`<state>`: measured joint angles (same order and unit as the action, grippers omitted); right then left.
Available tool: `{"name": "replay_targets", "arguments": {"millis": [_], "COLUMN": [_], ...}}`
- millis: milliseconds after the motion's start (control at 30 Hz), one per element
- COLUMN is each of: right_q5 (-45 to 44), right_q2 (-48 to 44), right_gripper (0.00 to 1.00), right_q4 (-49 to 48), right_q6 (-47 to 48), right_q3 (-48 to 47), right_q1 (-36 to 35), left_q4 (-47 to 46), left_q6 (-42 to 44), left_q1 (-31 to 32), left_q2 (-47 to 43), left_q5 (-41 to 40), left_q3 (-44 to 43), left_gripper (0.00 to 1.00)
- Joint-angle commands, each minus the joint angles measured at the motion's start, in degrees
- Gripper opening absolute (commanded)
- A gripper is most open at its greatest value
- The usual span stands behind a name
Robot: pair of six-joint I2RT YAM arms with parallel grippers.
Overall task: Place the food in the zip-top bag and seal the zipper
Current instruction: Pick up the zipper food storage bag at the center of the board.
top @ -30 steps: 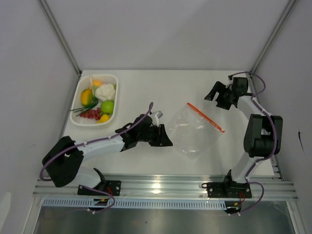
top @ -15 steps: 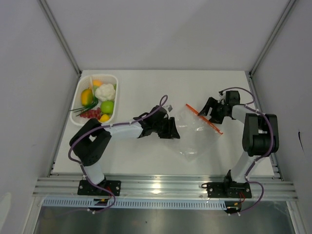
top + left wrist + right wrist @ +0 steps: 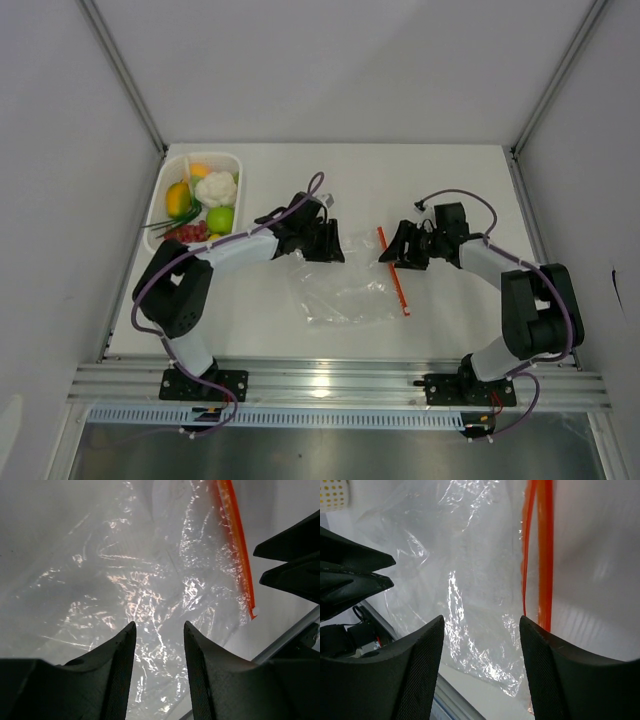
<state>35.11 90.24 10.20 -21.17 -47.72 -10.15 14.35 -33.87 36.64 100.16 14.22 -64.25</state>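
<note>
Well, the zip-top bag lies flat and crinkled, its zipper running down its right edge. At the bag's upper left corner the left gripper hovers with jaws partly parted, while the right gripper, jaws wider apart, stands over the zipper's far end. The food sits in a white basket, well off to the bag's left.

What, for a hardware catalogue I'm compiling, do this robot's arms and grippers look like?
The left arm and right arm have white links, bulky black joints and purple cables looping alongside. The left gripper and right gripper are black, each with two wedge-shaped fingers finely textured inside.
</note>
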Motion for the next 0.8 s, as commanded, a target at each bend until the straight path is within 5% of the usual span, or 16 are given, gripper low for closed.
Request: {"name": "replay_targets", "arguments": {"millis": [0,100,200,433,767], "right_q5": [0.5,1.5,2.7,-5.3,-5.7], "right_q2": [-4.4,-4.6,-3.8,-9.1,-8.2], "right_gripper": [0.63,0.46,0.41,0.48,0.49], "right_q4": [-3.9,-6.4,-7.6,-4.1,-4.1], "right_q6": [-2.4,-3.9,-4.4,-2.9,-0.8], "right_q3": [1.8,3.3,4.0,7.1,10.8], "right_q1": [-1.4,-1.7,-2.0,-1.5,-0.3], "left_q4": [4.4,3.7,3.4,4.5,6.4], "left_q6": [3.8,2.3,1.2,0.1,-1.4], "left_q1": [1.9,3.3,3.9,6.4,7.3], "left_q2": [-5.6,-6.5,-5.0,-2.0,3.3], "left_q5": [0.3,1.5,3.3,3.8,4.4], "left_q3": [-3.0,-2.6,-3.9,-7.7,-14.4], "left_gripper": [0.46,0.47,0.47,0.54,0.58]}}
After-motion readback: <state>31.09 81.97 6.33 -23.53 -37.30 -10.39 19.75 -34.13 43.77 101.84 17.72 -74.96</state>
